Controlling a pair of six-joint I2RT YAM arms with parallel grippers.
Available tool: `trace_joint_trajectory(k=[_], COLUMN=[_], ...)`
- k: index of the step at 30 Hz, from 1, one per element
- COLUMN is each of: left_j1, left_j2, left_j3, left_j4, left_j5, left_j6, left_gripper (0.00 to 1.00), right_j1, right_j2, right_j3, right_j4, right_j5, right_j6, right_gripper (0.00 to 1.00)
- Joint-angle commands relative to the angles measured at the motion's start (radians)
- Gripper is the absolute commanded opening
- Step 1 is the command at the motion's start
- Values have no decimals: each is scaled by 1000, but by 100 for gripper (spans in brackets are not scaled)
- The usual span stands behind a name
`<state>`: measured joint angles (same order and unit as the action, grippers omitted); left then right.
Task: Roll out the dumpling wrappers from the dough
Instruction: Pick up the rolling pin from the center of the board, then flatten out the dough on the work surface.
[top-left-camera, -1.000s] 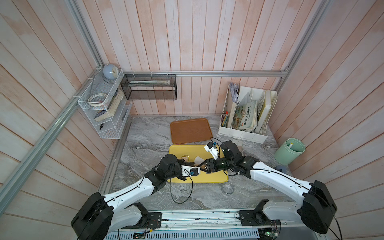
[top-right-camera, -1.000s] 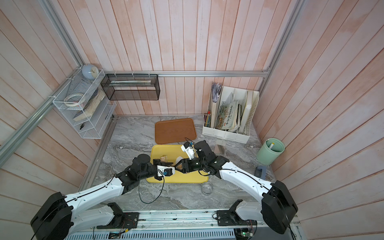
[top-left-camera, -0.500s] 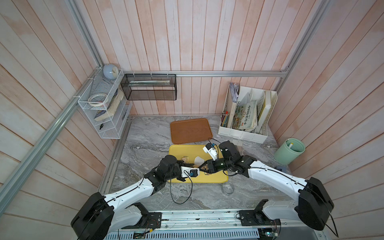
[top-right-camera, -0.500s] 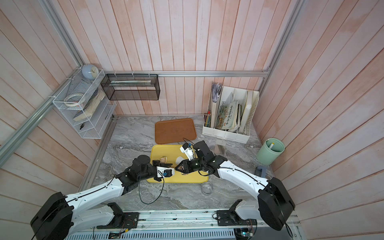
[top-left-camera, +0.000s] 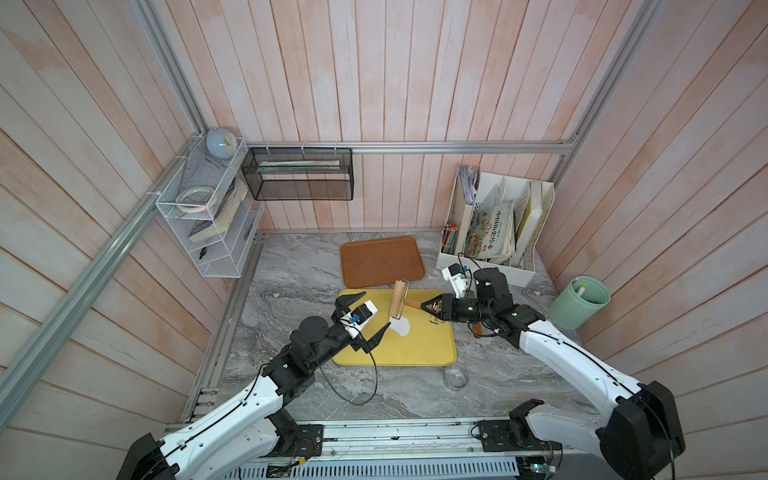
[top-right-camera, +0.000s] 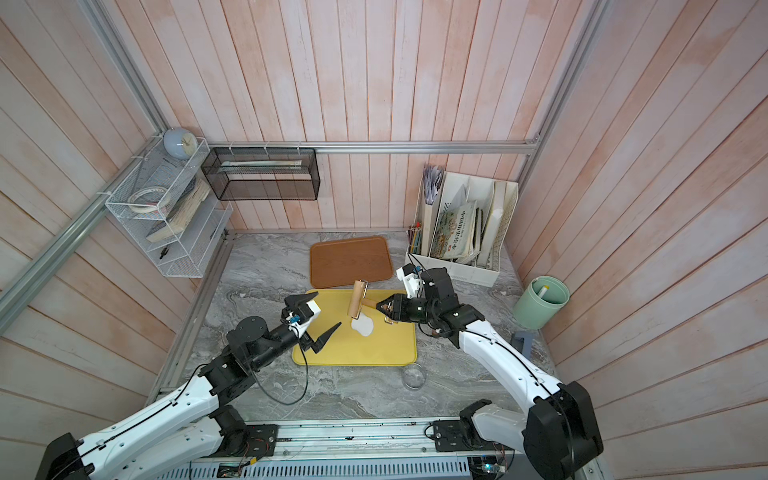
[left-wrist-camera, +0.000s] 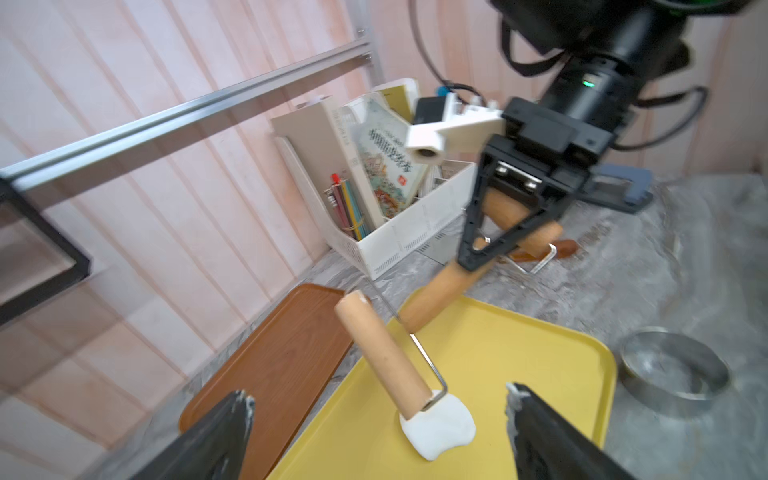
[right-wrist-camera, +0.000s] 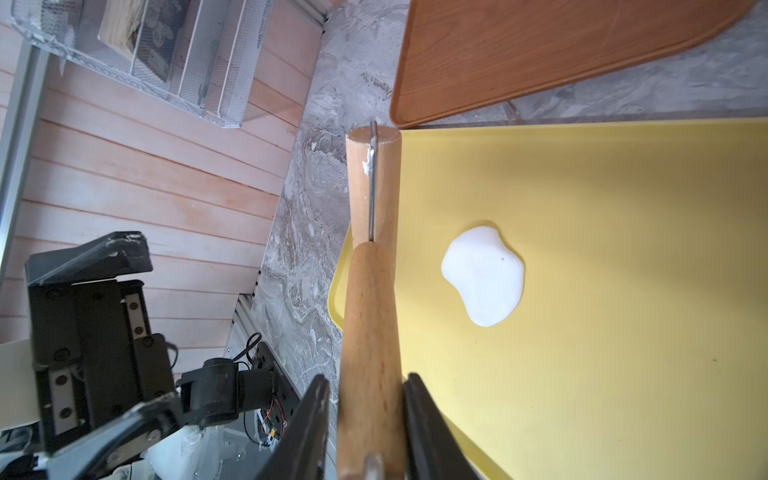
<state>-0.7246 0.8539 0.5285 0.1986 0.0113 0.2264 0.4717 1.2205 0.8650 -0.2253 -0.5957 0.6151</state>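
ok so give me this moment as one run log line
left hand: spread wide, empty | right hand: holding wooden dough roller by handle | soft white dough blob: irregular, on yellow plastic tray, at roller's end

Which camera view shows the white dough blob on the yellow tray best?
The right wrist view: the soft white dough blob lies whole, unobstructed on the yellow tray. In the left wrist view the wooden roller covers its edge. In both top views it is tiny.
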Motion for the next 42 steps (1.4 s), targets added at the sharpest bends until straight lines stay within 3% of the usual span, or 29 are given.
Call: trace_joint_trajectory(k=[1, 4, 9, 13, 20, 28, 33, 38, 42], left_j1=[47, 131, 260, 331, 344, 349, 349, 349, 348], left_j2=[49, 105, 154, 233, 411, 549, 558, 550, 553], left_j3=[112, 150, 118, 106, 143, 147, 104, 62, 41], left_j4=[-250, -387, -487, -533, -531, -465, -423, -401, -392], left_j5=[-243, -217, -139, -70, -52, 11, 17, 8, -30], left_j6=[-444, -609, -771, -784, -736, -707, -689, -694, -705], left_gripper=[100, 99, 54, 37, 28, 25, 25, 25, 23], right_j1=[-1, -7, -14, -18, -53, -68, -68, -68, -109], right_j2=[56, 113, 206, 269, 335, 451, 528, 549, 540], right_j3=[110, 179, 232, 275, 307, 325, 264, 249, 218], right_j4=[-157, -248, -338, -398, -427, -462, -448, -477, -475], right_j5=[1, -20, -28, -3, -10, -47, 23, 173, 191], right_j6=[-54, -66, -114, -155, -169, -161, -93, -18, -17], right_gripper=[0, 0, 0, 0, 0, 0, 0, 0, 0])
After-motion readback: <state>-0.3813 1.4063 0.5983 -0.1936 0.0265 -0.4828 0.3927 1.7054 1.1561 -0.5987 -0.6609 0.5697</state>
